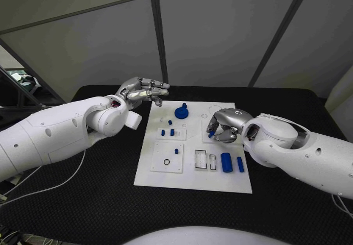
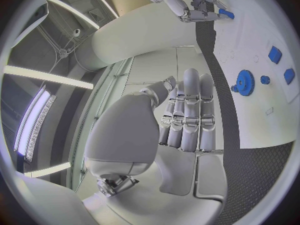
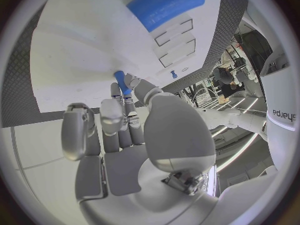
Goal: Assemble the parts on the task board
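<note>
Here, a white board is seen lying flat in the middle of the black surface, with two hands over it. Blue parts are scattered across the board: one gear near its far end, two short pegs standing side by side below it, and two cylinders, one thick and one thin, lying near the right edge. Smaller blue bits are also seen, too small to be counted surely. The left hand is held above the board's far left corner, fingers straight and close together, nothing in them. A small blue peg is pinched at the fingertips of the right hand, which is curled over the board's right side.
</note>
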